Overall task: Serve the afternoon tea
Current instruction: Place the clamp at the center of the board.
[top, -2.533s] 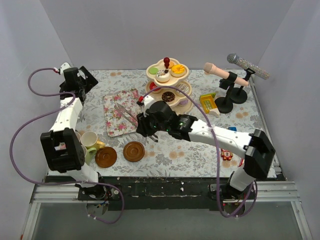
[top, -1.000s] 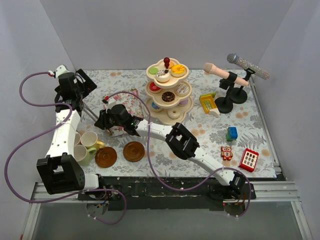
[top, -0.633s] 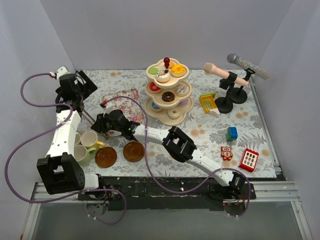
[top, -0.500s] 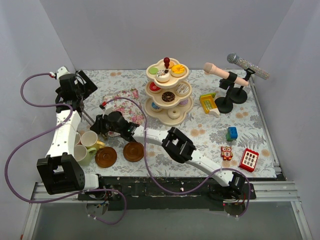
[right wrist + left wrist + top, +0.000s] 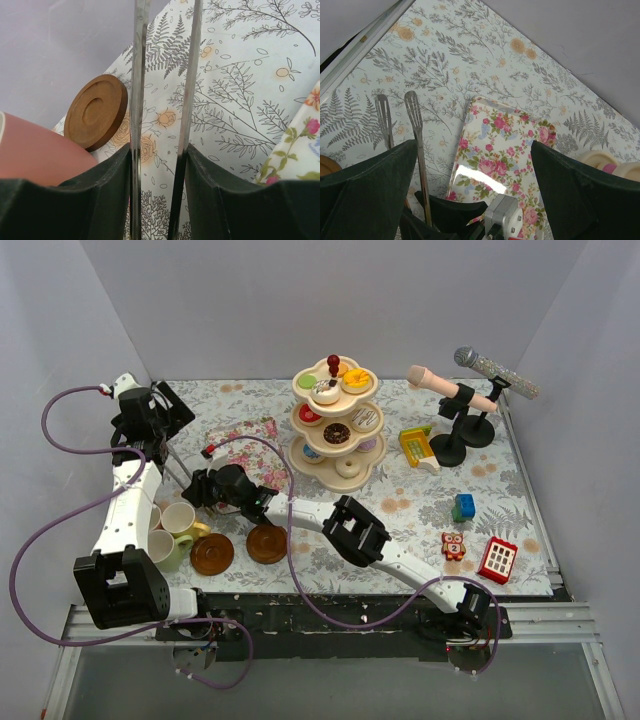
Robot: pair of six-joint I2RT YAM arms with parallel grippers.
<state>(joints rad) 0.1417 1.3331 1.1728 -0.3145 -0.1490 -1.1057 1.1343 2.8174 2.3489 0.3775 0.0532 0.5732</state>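
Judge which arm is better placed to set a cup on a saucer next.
Probably left: the left gripper is open and empty, with the cups and saucers on its side; the right gripper is busy clamping the metal tongs.

Overhead camera looks down; close wrist cameras both see tongs, seemingly.

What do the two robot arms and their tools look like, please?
The left arm and the right arm both have white links and boxy black joint housings. A thin purple cable runs in loose loops along each arm. The left tool and the right tool each have two black, wedge-shaped fingers.
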